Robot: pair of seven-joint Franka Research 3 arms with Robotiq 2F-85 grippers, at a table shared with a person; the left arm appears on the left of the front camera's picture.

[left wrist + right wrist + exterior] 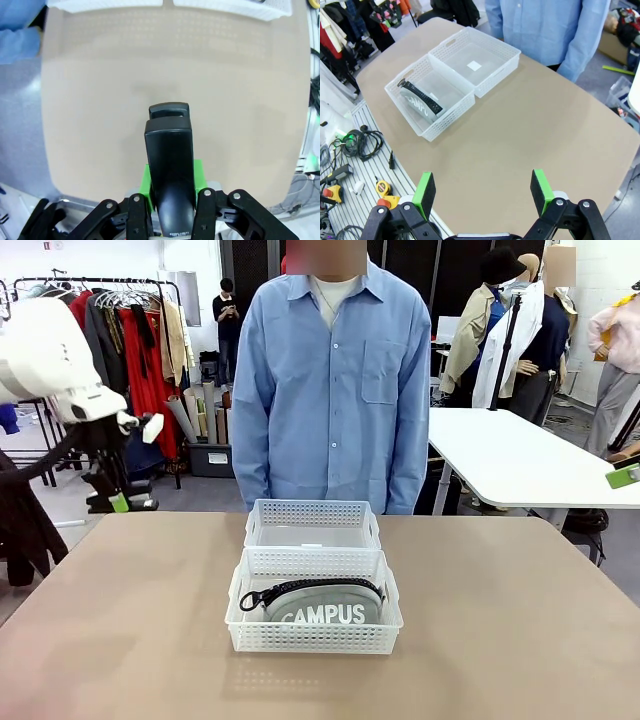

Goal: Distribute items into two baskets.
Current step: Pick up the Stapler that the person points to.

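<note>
Left fingers (197, 175) pinch one stapler (169, 165); right fingers (425, 192) spread; two baskets (312, 512), one pouch (325, 608) in nearer basket (313, 638).

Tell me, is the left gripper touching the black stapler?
Touching. The left wrist view shows the left gripper shut on the stapler, its jaws pressing against both sides.

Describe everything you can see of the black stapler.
The stapler is small and black and looks like smooth plastic. It has a long top arm with a squared nose, and the tip of the base peeks out beyond it. White print near its rear is too small to read. The left gripper is shut on its rear half, with the green pads pressing both sides. It hangs in the air above the tan table, nose pointing toward the white baskets, and nothing else touches it.
</note>
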